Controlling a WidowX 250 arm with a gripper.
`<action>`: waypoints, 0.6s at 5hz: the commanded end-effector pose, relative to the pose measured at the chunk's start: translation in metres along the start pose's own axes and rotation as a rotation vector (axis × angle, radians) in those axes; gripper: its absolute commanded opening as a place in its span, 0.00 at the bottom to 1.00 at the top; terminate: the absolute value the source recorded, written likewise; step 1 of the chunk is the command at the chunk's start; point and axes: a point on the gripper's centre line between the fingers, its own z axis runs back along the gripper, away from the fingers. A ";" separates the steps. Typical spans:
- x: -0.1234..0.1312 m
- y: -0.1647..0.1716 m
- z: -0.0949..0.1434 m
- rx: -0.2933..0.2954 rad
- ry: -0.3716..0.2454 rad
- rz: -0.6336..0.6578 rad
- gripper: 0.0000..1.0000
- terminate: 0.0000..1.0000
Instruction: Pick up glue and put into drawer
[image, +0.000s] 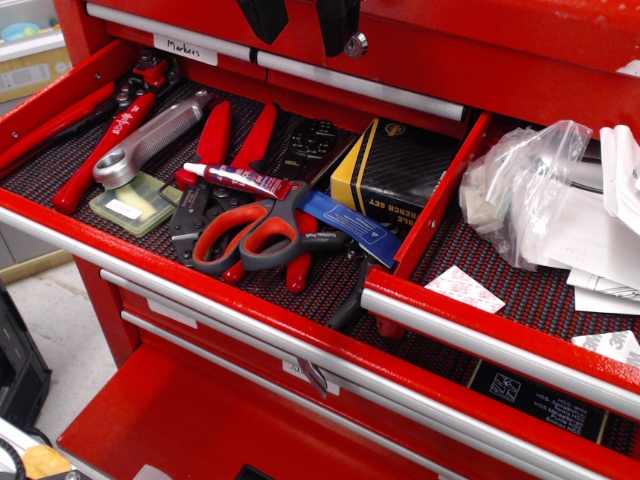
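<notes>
The glue (240, 180), a slim red tube with a white cap and a blue-purple label band, lies on top of the tools in the open left drawer (60, 230) of a red tool chest, cap pointing left. It rests across the red pliers' handles, just above the scissors. My gripper (300, 20) shows only as two black fingertips at the top edge, high above and behind the glue. Its fingers are apart with nothing between them.
Red-and-grey scissors (260, 235), red-handled pliers (215, 140), a silver wrench (150, 140), a blue card (350, 225) and a black-and-yellow box (390, 170) crowd the same drawer. The right drawer (480, 340) holds plastic bags (540, 190) and papers. Lower drawers stick out below.
</notes>
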 end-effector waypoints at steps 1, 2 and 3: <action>0.000 0.000 0.000 0.000 0.000 0.000 1.00 0.00; -0.001 0.003 -0.007 0.102 -0.028 0.229 1.00 0.00; -0.007 0.005 -0.021 0.211 -0.116 0.453 1.00 0.00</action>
